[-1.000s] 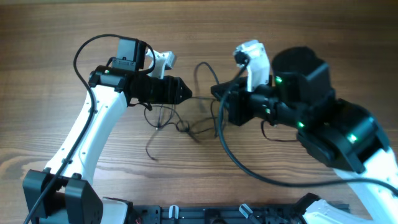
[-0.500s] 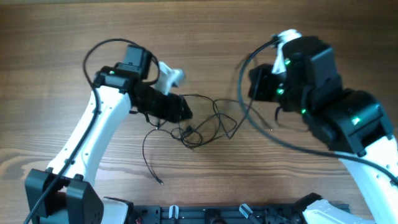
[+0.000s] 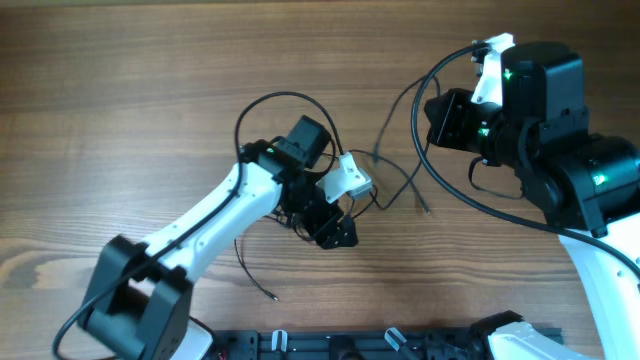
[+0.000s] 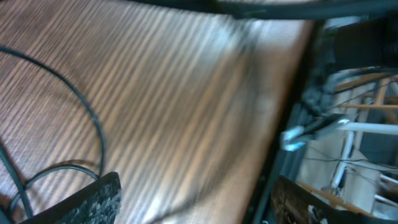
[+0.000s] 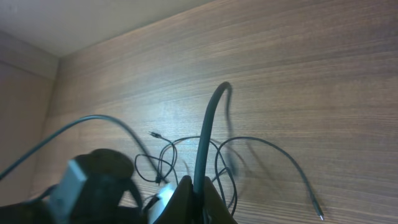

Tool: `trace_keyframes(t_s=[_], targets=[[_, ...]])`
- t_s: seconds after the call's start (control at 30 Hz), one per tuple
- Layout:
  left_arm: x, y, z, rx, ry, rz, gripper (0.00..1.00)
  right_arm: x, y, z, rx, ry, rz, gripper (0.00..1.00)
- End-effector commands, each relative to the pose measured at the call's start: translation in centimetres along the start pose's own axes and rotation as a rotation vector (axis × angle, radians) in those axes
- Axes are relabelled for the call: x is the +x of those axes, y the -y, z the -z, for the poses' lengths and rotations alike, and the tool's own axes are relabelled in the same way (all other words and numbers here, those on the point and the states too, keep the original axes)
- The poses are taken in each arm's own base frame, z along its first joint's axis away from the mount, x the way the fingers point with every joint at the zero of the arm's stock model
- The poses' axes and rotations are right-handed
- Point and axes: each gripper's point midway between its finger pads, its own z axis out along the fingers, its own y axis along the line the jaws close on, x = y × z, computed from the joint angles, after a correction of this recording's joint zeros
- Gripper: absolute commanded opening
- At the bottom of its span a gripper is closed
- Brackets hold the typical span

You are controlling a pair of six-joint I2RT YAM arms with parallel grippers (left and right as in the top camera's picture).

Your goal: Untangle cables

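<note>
Thin black cables (image 3: pixel 362 203) lie in a loose tangle at the table's middle, with one tip (image 3: pixel 427 209) to the right and another strand ending near the front (image 3: pixel 270 295). My left gripper (image 3: pixel 337 234) is over the tangle's front left; in the left wrist view its jaws (image 4: pixel 199 208) are wide open with only wood between them and a cable (image 4: pixel 93 124) at the left. My right gripper (image 3: pixel 438 118) is behind and right of the tangle. In the right wrist view it (image 5: pixel 199 198) is shut on a cable (image 5: pixel 208 127) rising from the jaws.
The thicker black arm cable (image 3: pixel 440 190) loops beside the right arm. A dark rail (image 3: pixel 350 345) runs along the table's front edge. In the right wrist view the left arm (image 5: pixel 93 180) shows blurred at lower left, and a silver-tipped cable end (image 5: pixel 318 216) lies at lower right.
My left gripper has swung right and toward the front, across the tangle. My right arm has drawn back and to the right, and the cables are spread out more.
</note>
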Motion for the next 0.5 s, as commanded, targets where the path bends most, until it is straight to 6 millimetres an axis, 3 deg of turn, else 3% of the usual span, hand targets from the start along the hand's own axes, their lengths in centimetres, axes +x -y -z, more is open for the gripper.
trace_keyframes(t_s=[0.0, 0.03, 0.07, 0.2, 0.3, 0.33, 0.47], targets=[[0.3, -2.2, -1.2, -0.074, -0.029, 0.036, 0.39, -0.1, -0.4, 0.4, -0.023, 0.003, 0.021, 0.04], [0.0, -2.3, -1.0, -0.081, -0.016, 0.034, 0.09, -0.2, -0.3, 0.4, -0.018, 0.005, 0.019, 0.04], [-0.3, -2.6, -0.5, -0.092, 0.0, 0.062, 0.04, -0.3, 0.0, 0.4, -0.008, 0.009, 0.012, 0.04], [-2.9, -4.0, 4.5, -0.223, 0.132, 0.207, 0.04, -1.0, 2.7, 0.7, 0.08, 0.029, -0.066, 0.04], [-5.3, -5.0, 11.8, -0.408, 0.338, 0.338, 0.04, -1.6, 6.6, 1.1, 0.205, 0.045, -0.13, 0.04], [-5.6, -5.2, 15.5, -0.478, 0.446, 0.417, 0.04, -1.8, 8.1, 1.3, 0.25, 0.047, -0.153, 0.04], [-4.2, -4.5, 24.2, -0.59, 0.69, 0.488, 0.04, -2.3, 13.5, 1.7, 0.375, 0.037, -0.251, 0.04]])
